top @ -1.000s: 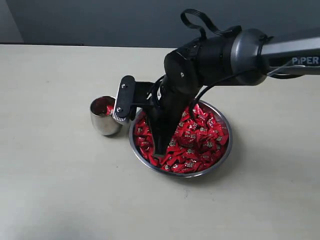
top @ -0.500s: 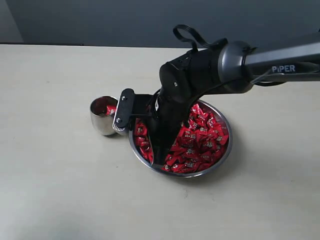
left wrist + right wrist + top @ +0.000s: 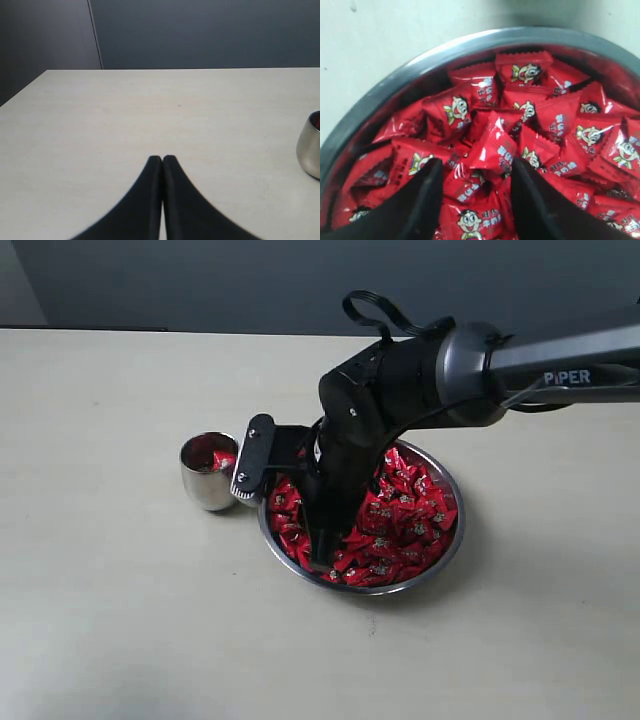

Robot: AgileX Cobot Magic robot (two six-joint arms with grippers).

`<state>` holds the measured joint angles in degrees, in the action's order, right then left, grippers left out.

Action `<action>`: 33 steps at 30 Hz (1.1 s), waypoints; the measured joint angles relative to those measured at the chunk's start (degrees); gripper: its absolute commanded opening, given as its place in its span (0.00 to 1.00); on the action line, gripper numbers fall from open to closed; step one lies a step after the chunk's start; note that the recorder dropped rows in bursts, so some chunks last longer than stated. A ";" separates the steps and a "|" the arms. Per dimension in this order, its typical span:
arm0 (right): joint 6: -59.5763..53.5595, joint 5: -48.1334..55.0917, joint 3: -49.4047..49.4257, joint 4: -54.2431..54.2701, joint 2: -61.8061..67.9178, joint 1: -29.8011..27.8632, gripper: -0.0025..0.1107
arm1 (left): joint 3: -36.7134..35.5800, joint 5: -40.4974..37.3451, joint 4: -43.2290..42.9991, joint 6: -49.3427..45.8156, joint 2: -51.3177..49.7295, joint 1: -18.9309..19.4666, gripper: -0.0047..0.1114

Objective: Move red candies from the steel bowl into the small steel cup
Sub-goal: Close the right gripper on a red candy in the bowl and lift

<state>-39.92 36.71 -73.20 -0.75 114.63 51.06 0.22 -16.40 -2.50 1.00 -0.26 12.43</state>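
From my station I see the right gripper (image 3: 476,167) pointing down into the steel bowl (image 3: 386,591), with its two black fingers (image 3: 425,200) standing apart. In the right wrist view the gap between them is plain, and the red candies (image 3: 495,145) show through it. One wrapped candy lies just ahead of the gap, roughly centred between the two tips, with more packed close on either side and under the fingers. I see nothing pinched between the pads, and the tips sit at the surface of the heap, at or just above the wrappers. I cannot tell whether they touch. In the exterior view the fingers come down in the part of the bowl on the left of that view, close to the rim on the cup's side. The candies fill the bowl from edge to edge around them. The small steel cup (image 3: 208,480) stands upright on the pale table (image 3: 120,620) just beside the bowl, on the left in the exterior view. Something red shows inside its mouth. A black bracket (image 3: 252,455) on the right arm overlaps the cup's near edge in that view. The left gripper (image 3: 162,160) hangs over bare table with its fingers pressed together and nothing between them. The cup sits well off to one side of it, at the frame's edge.
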 measured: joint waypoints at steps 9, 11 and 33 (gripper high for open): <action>0.10 -3.05 0.00 -1.15 0.00 0.00 0.36 | 0.00 0.00 0.00 0.00 0.00 0.00 0.04; 0.10 -3.64 0.00 -1.26 0.00 0.00 0.36 | 0.00 0.00 0.00 0.00 0.00 0.00 0.04; 0.92 -4.76 0.00 -1.84 1.10 -0.10 0.27 | 0.00 0.00 0.00 0.00 0.00 0.00 0.04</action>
<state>-39.00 31.95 -73.20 -2.59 115.74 50.95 0.22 -16.40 -2.50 1.00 -0.26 12.43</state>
